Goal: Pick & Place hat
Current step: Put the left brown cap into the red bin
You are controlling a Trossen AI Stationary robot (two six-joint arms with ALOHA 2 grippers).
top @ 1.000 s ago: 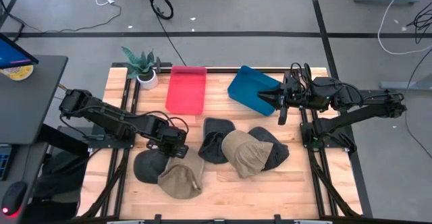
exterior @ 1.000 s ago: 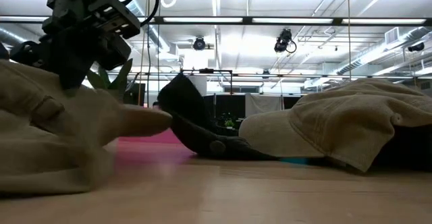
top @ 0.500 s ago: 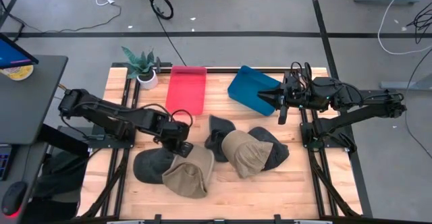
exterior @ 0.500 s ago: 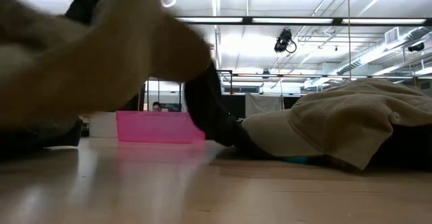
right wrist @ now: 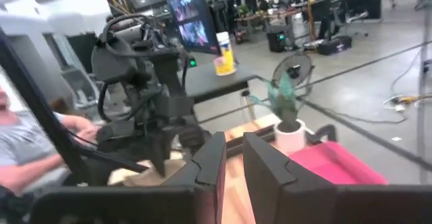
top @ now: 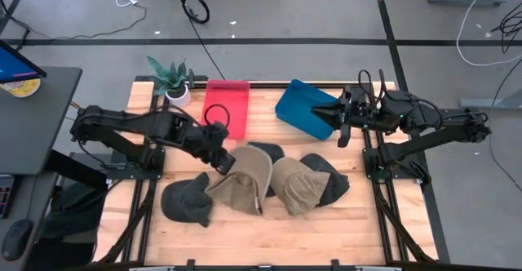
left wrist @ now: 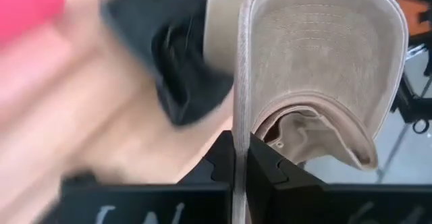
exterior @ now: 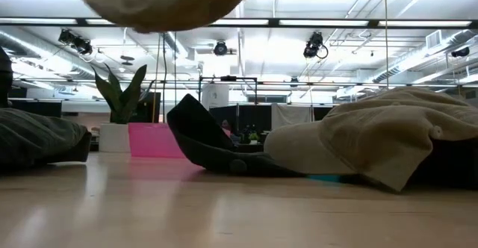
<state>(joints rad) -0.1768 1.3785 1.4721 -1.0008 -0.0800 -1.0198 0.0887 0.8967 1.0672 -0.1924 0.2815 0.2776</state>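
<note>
1. The left gripper (top: 222, 160) held a tan hat (top: 245, 181) clear of the table, fingers (left wrist: 270, 170) pinched tight on its brim.
2. Carrying it well probably meant keeping that pinch and lifting clear of the dark hat (top: 263, 153) beyond.
3. Farther off, the pink tray (top: 227, 108) and blue tray (top: 303, 108) looked empty.
4. The right gripper (top: 341, 122) waited above the blue tray, fingers narrowly parted, holding nothing.

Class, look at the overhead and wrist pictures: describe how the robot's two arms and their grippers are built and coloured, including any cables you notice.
Both arms are dark, jointed links. The left arm ends in the left gripper; the right arm ends in the right gripper, with black cables looping over its wrist. Up close, the fingers are flat, black and angular, set as a parallel pair.
</note>
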